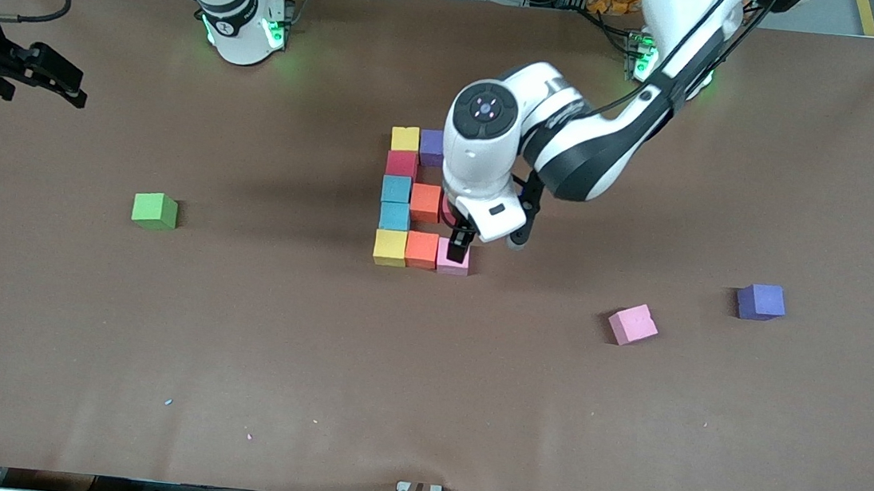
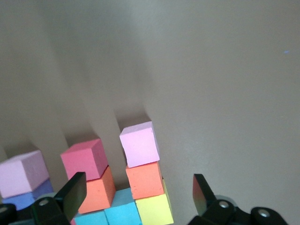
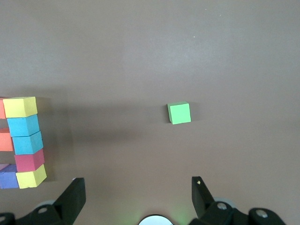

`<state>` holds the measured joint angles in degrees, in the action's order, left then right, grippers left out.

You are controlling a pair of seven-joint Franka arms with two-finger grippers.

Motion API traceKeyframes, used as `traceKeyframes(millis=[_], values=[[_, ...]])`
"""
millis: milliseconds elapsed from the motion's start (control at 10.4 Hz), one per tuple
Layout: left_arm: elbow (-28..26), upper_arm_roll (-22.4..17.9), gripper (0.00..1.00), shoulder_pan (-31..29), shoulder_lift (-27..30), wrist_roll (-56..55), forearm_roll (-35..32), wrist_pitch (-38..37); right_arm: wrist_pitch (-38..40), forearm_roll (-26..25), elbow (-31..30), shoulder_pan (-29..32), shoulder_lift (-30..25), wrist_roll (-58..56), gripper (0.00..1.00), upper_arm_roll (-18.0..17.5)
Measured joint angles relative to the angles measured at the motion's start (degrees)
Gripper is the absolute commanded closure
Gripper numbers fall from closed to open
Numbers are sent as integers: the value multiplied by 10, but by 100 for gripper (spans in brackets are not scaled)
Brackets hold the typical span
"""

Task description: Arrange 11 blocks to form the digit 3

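While open, left claw (image 1: 460, 236) — over pink block (image 1: 452, 259)

The bench (image 1: 313, 362) is carrying 14 cubes altogether, counting across views.

- Yellow cubes: 2 showing, one (image 1: 405, 138) and another (image 1: 389, 247).
- Light blue cubes: 2 sitting together (image 1: 396, 189), (image 1: 394, 216).
- Orange cubes: 2 (image 1: 425, 203), (image 1: 421, 250).
- Purple cubes: 2, incl. one in the group (image 1: 432, 147) and one lying apart (image 1: 760, 301).
- Pale pink cubes: 3, i.e. (image 1: 453, 257), (image 1: 632, 324) and (image 2: 21, 173).
- Red cube: 1 (image 1: 401, 163).
- Deep pink or red cube: 1 more showing (image 2: 84, 158).
- Green cube: 1 (image 1: 155, 211).
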<state>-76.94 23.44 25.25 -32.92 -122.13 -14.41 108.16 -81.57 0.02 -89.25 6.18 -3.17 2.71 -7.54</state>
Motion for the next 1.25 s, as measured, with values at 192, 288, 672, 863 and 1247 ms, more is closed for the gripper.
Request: traceKeyframes(millis=[192, 288, 672, 863, 1247], values=[[0, -1, 0, -21, 30, 72, 0, -28, 0, -1, 0, -3, 0, -26, 0, 25], [0, -1, 0, -38, 50, 118, 0, -50, 0, -4, 1, -5, 0, -36, 0, 38], [-2, -1, 0, -75, 103, 269, 0, -112, 1, -16, 1, -27, 0, -39, 0, 57], [-3, -1, 0, -83, 110, 340, 0, -139, 1, -17, 2, -34, 0, -39, 0, 63], [-4, -3, 0, -112, 120, 461, 0, -172, 1, -24, 18, -36, 0, -43, 0, 64]])
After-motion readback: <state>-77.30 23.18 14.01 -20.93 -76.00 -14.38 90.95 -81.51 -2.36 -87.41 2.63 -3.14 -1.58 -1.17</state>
